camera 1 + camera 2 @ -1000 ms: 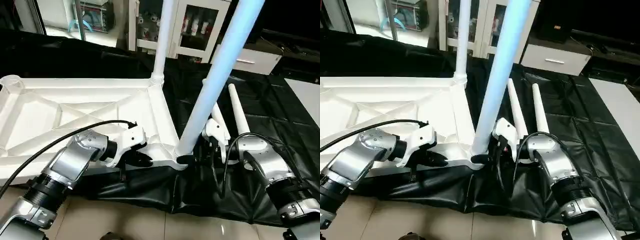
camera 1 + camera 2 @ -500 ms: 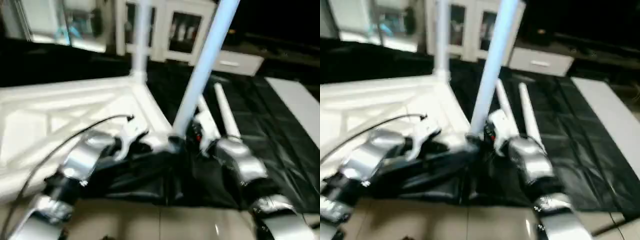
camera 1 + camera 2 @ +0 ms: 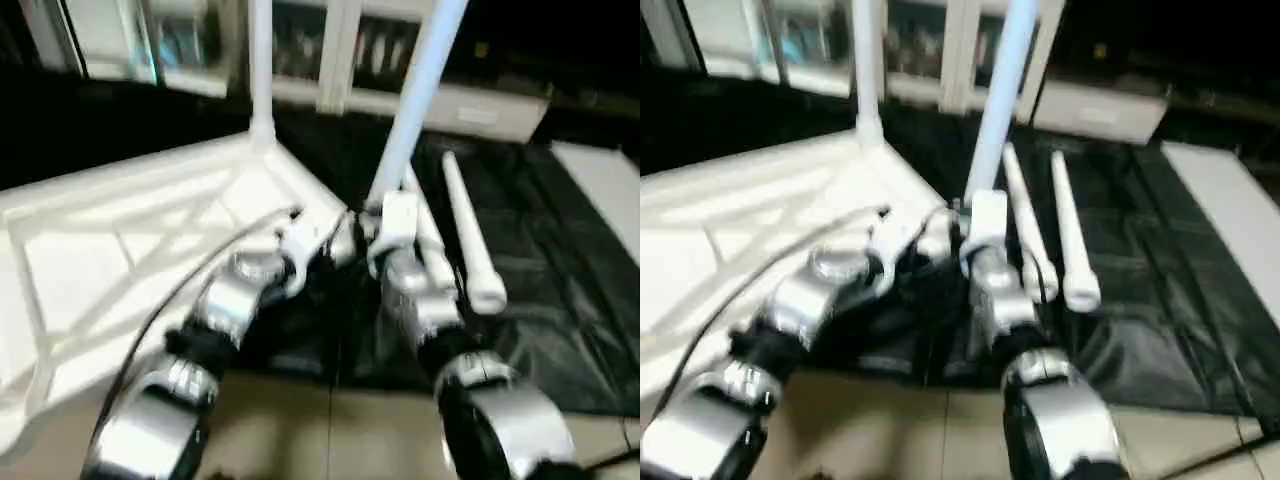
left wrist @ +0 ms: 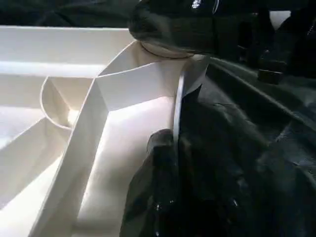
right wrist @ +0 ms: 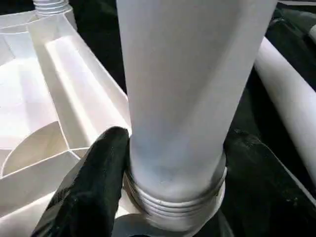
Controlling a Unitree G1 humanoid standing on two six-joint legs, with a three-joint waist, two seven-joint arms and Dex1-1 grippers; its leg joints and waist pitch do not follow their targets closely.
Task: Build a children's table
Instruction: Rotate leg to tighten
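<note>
The children's table lies upside down: its white tabletop [image 3: 120,230] shows the ribbed underside. One white leg [image 3: 260,70] stands upright in the far corner socket. A second leg [image 3: 415,100] stands at the near corner. My right gripper [image 5: 177,170] is shut on this leg just above its threaded base, with a black finger [image 5: 98,173] on each side. My left gripper [image 3: 335,245] is shut on the tabletop's rim [image 4: 177,98] beside that corner. Two loose legs [image 3: 468,230] [image 3: 425,235] lie on the black cloth to the right.
The black-draped work table [image 3: 540,260] reaches right and back. Its cloth bunches over the front edge above the tan floor [image 3: 320,420]. White glass-door cabinets [image 3: 330,50] and a drawer unit [image 3: 480,105] stand behind. A black cable [image 3: 200,270] arcs over my left forearm.
The whole picture has swung and blurred, so the camera has moved. Both grippers keep their holds at the near corner, and the leg stays upright.
</note>
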